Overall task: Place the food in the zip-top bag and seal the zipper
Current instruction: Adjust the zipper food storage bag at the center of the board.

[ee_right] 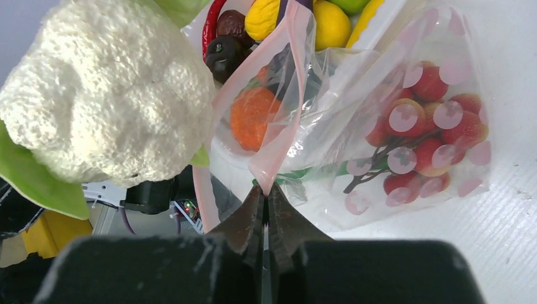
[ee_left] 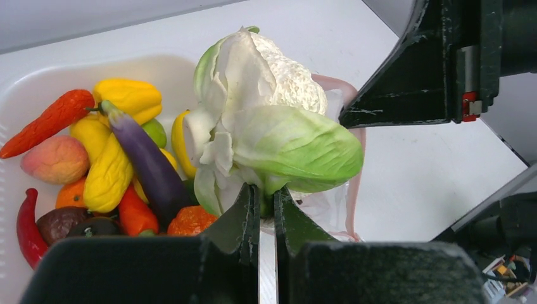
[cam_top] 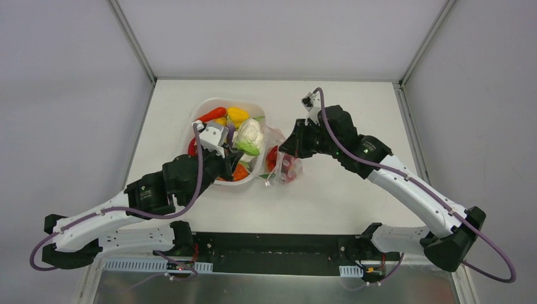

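Zip-top bag of clear crinkly plastic point(cam_top: 288, 168) lies on the white table point(cam_top: 304, 209), just right of the white plastic tub point(ee_left: 38, 79), with a bunch of red toy grapes point(ee_right: 437, 120) inside it. The right gripper point(ee_right: 266, 190) is pinched together on the pink zipper strip point(ee_right: 291, 82) and lifts one lip so the mouth gapes towards the tub. The left gripper point(ee_left: 266, 196) is clamped on the green leaf base of a white toy cauliflower point(ee_left: 266, 126), which hangs above the tub's right rim, close beside the raised lip.

To my eye the trouble is size. The cauliflower looks broad against a mouth held by one lip only. If it comes in low or off-centre it may catch the pink edge, fold the opening shut, or shove the whole bag away. A pull like that could also drag the thin strip out of the right gripper's pinch. The hold on a leaf looks slight, so the head might twist or drop short, back among the other toys.

From the right gripper, the cauliflower sits up and to the left, near the mouth but not yet in it.
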Controlling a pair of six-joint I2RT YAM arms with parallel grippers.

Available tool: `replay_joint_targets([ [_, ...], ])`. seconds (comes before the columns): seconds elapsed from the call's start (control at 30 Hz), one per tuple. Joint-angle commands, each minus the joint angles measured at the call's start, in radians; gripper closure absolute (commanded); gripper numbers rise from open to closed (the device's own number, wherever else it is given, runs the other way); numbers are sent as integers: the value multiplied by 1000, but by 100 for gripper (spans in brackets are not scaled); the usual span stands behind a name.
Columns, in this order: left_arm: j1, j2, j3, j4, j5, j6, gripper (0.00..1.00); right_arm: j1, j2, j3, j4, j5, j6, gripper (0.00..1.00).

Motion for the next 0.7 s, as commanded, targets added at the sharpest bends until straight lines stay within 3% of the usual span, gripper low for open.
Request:
replay_joint_targets([
  [0.0, 10, -13, 16, 25, 102, 73, 100, 49, -30, 11, 31, 147, 48, 98],
  [0.23, 16, -80, -27, 193, 217, 61, 100, 54, -47, -16, 54, 157, 51, 98],
  [0.5, 46, -124, -176, 512, 224, -94, 100, 60, -40, -24, 72, 146, 53, 97],
  [0.67, 84, -112, -242, 576, 256, -199, 100, 63, -61, -38, 90, 159, 56, 97],
])
